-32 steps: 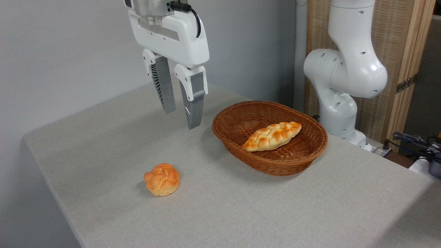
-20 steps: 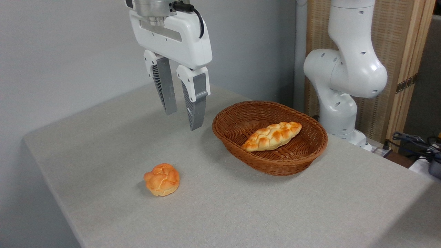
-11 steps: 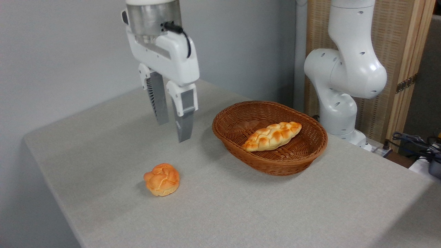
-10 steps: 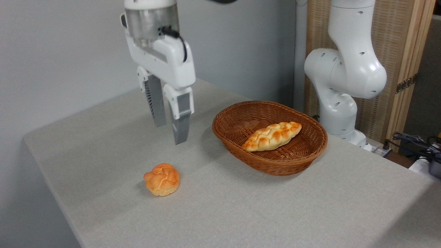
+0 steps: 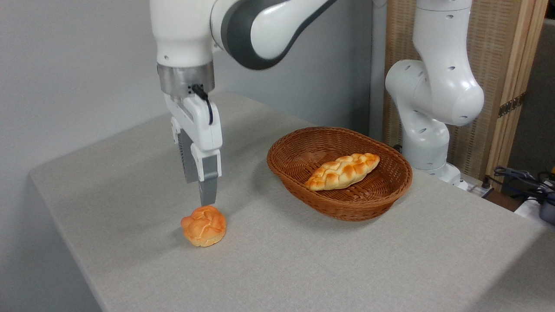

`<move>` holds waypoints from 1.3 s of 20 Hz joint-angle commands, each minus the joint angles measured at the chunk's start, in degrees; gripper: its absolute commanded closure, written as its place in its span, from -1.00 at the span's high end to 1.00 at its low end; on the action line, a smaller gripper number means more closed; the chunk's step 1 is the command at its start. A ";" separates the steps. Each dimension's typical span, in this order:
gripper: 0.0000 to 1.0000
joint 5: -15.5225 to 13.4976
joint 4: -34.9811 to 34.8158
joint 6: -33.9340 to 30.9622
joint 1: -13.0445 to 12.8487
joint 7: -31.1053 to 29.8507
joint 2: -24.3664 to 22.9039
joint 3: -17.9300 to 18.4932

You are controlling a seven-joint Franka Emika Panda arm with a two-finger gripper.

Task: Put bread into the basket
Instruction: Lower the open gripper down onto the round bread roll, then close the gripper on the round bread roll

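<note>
Claw (image 5: 200,193) lowered, turned edge-on; now just above bread (image 5: 204,225) (not touching)

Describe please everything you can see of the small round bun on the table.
The bun is small and round, golden-orange, with a knotted, lobed top and a paler lower edge. It looks glossy, like baked bread. It sits upright on the grey table, left of the basket and outside it. The hand hangs just above it; nothing but the table touches it.

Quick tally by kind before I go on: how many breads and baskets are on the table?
Round bun: 1, on the table
Braided loaf: 1, in the basket
Basket: 1
Total: 3
</note>
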 commanded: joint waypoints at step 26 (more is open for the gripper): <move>-0.61 3.54 -4.42 7.59 -2.35 0.80 5.38 0.52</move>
